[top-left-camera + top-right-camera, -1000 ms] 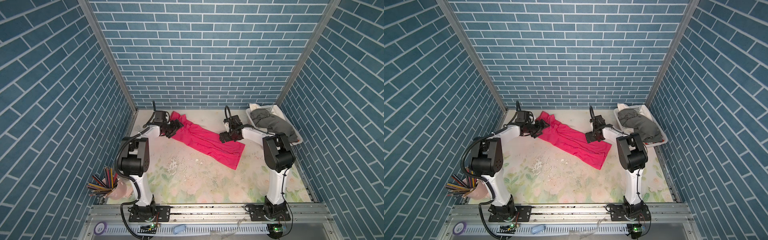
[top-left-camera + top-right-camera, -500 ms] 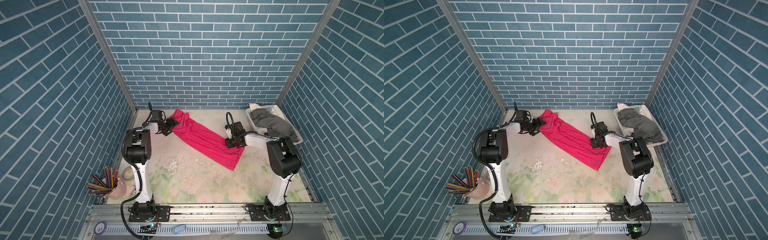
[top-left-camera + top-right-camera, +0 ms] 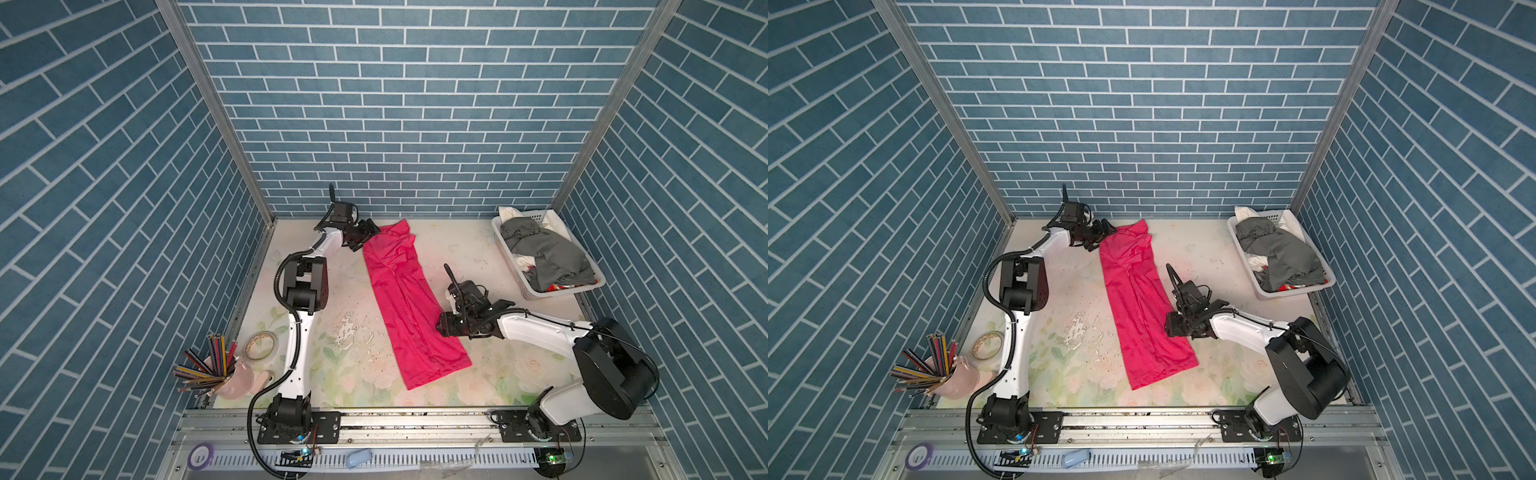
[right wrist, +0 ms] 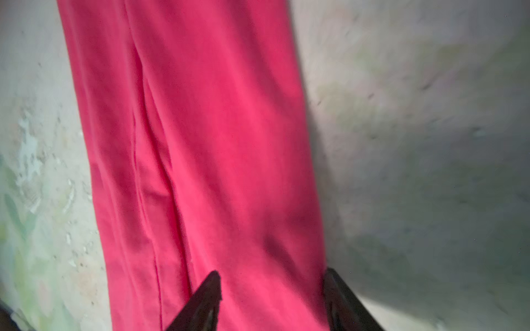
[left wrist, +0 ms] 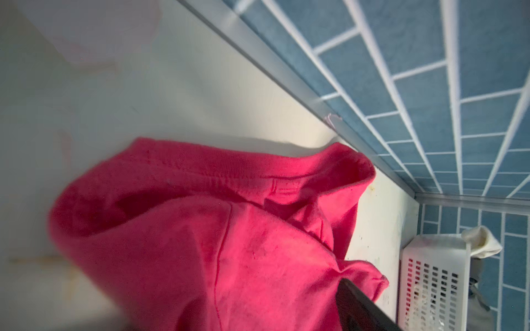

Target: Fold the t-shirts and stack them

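Pink t-shirt [image 3: 405,307]: lies in a long folded strip, left of the basket [image 3: 557,291].
Right gripper [image 3: 441,326]: fingers [image 4: 206,298] apart; I see them straddling the strip's basket-side edge, gripping nothing.
Left gripper [image 3: 365,235]: jaws wide at the collar end, empty.

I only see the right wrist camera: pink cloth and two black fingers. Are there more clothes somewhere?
Observer: Yes. A white basket at the back right holds a grey shirt on top of other clothes.
Operator: Where's the other arm?
Observer: Its fingers are spread open beside the collar of the pink shirt, near the back wall.
Operator: Anything else around?
Observer: A pink cup of coloured pencils stands at the front left.
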`<state>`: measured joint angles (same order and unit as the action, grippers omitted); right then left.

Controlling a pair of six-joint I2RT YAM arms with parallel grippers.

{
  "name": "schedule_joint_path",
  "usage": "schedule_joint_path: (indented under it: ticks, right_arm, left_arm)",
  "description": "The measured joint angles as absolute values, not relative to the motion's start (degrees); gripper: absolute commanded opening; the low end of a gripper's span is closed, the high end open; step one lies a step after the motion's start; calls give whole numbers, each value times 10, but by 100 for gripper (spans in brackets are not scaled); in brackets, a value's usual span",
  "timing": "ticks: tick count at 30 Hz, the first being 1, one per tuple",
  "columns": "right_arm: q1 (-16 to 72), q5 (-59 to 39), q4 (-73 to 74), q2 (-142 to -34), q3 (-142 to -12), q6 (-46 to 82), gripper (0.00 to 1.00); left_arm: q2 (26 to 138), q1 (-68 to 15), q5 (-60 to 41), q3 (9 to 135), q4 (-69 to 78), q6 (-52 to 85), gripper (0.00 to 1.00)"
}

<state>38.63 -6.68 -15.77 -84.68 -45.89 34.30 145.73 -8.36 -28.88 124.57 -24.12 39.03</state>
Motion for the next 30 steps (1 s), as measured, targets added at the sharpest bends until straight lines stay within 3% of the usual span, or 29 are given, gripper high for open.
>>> schedule_joint_path:
  ticks: [3, 5, 9, 14, 23, 30]
  right_arm:
    - [331, -53, -172, -859, -532, 315, 93]
    - [293, -54, -164, -893, -592, 297, 94]
    - [242, -83, -133, -1023, -747, 263, 93]
    - [232, -145, -112, -1202, -929, 239, 83]
    - [240, -241, -50, -1338, -1023, 253, 76]
    - [257, -253, -7, -1405, -1128, 282, 60]
  left_arm:
    - [1438, -87, -255, 1244, -298, 361, 86]
    - [1402, -79, -231, 1218, -323, 344, 86]
    - [1243, -54, -223, 1065, -314, 334, 86]
    - [1098, -46, -275, 926, -245, 348, 86]
    - [1122, -62, -334, 808, -182, 371, 86]
    - [1145, -63, -350, 808, -164, 377, 86]
